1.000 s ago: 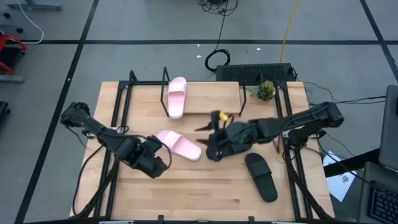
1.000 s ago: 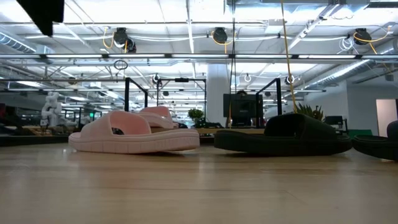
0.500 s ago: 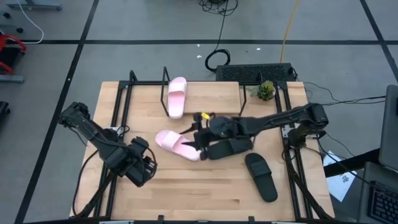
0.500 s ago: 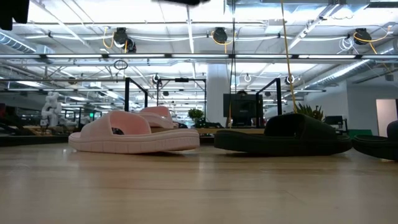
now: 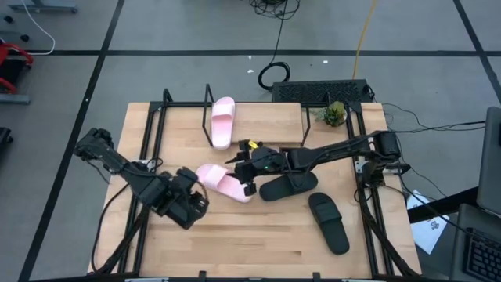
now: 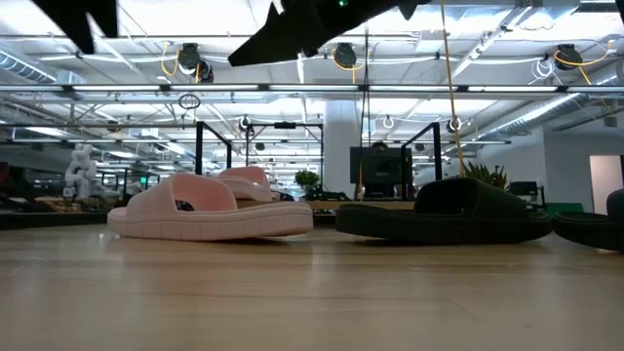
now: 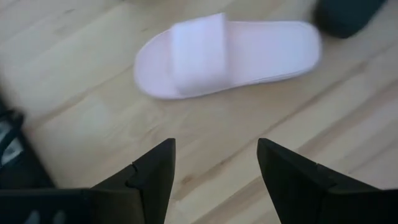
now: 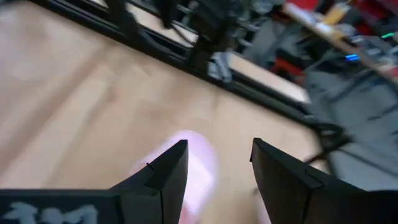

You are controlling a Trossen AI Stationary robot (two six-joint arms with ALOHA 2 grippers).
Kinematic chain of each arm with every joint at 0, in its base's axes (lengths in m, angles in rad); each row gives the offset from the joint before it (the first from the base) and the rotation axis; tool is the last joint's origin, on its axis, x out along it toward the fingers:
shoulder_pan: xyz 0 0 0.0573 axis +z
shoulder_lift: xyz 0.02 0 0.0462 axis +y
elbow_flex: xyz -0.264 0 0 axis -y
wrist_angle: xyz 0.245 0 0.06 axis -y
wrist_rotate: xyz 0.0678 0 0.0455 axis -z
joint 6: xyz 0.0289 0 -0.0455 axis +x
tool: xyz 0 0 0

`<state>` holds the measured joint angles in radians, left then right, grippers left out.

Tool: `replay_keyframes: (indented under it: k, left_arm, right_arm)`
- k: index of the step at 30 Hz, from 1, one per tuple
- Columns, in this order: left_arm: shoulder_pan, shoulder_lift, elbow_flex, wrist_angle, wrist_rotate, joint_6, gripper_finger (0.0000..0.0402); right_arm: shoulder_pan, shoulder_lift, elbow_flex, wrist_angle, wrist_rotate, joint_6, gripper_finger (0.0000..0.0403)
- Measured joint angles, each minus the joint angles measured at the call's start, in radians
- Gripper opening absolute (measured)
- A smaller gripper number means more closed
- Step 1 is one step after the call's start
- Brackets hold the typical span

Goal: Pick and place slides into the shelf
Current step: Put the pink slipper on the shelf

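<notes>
open right gripper [image 5: 244, 174] above pink slide [image 5: 225, 182]

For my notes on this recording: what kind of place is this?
Probably a robot lab or workshop hall: an open ceiling with pipes overhead, tape lines on the grey floor, and cables lying behind the wooden table.

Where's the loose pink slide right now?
In the high view the pink slide lies mid-table, between the open left gripper and open right gripper, beside a black slide.

One pink slide [image 5: 222, 121] on shelf [image 5: 266, 124], three slides [image 5: 225, 182] flat on table
</notes>
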<state>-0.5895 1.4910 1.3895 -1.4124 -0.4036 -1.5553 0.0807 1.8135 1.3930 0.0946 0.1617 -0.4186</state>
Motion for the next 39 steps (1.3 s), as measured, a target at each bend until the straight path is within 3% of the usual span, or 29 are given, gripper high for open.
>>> replay_keyframes:
  k: [3,8,14,18,24,31,39]
  left_arm:
    - [0.044,0.0,-0.011,0.038,0.024,0.117,0.0227]
    - [0.113,-0.016,-0.123,0.057,0.1,0.163,0.0227]
    - [0.181,-0.117,-0.357,0.41,0.166,0.253,0.0227]
    - [0.23,-0.178,-0.465,0.463,0.167,0.225,0.0227]
    - [0.27,-0.214,-0.487,0.472,0.176,0.222,0.0227]
    - [0.284,-0.245,-0.484,0.417,0.172,0.238,0.0227]
    - [0.304,-0.326,-0.484,0.33,0.177,0.137,0.0227]
  right_arm:
    - [0.007,-0.029,0.0,0.001,0.064,-0.052,0.0169]
    - [0.027,-0.097,0.0,-0.012,0.132,-0.065,0.0169]
    - [0.06,-0.188,0.0,-0.038,0.206,-0.067,0.0169]
    - [0.078,-0.246,0.0,-0.077,0.209,-0.081,0.0169]
    - [0.092,-0.279,0.001,-0.095,0.26,-0.084,0.0169]
    - [0.095,-0.198,0.001,-0.263,0.121,-0.057,0.0169]
    - [0.107,-0.058,0.001,-0.143,0.102,-0.205,0.0169]
